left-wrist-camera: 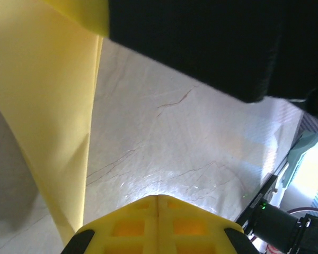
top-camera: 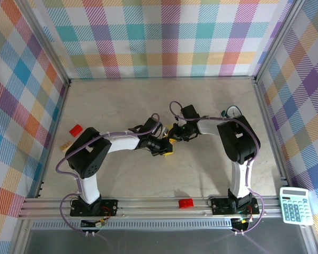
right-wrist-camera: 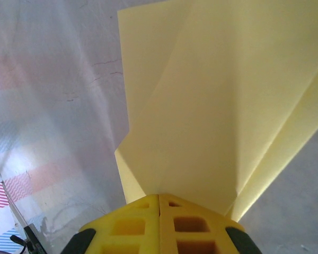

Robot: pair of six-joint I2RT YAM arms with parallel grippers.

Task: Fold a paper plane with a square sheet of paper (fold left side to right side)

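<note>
Yellow sheet of paper (right-wrist-camera: 201,106), creased, fills upper right of the right wrist view; we see the right gripper (right-wrist-camera: 159,197) pinched tight on its bottom edge. Left gripper (left-wrist-camera: 158,198) fully closed, paper at frame left beside it; we can't tell contact.

paper (right-wrist-camera: 201,95) pale yellow, finger pads (right-wrist-camera: 132,225) brighter yellow. table (top-camera: 122,100) beige, faint marble veins. walls (top-camera: 169,37) pastel plaid. left brick (top-camera: 75,129) red.

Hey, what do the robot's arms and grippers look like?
The left arm and right arm have white links, black joint housings and purple cables looping alongside. The left gripper and right gripper have yellow fingers with square recesses and black side pieces.
</note>
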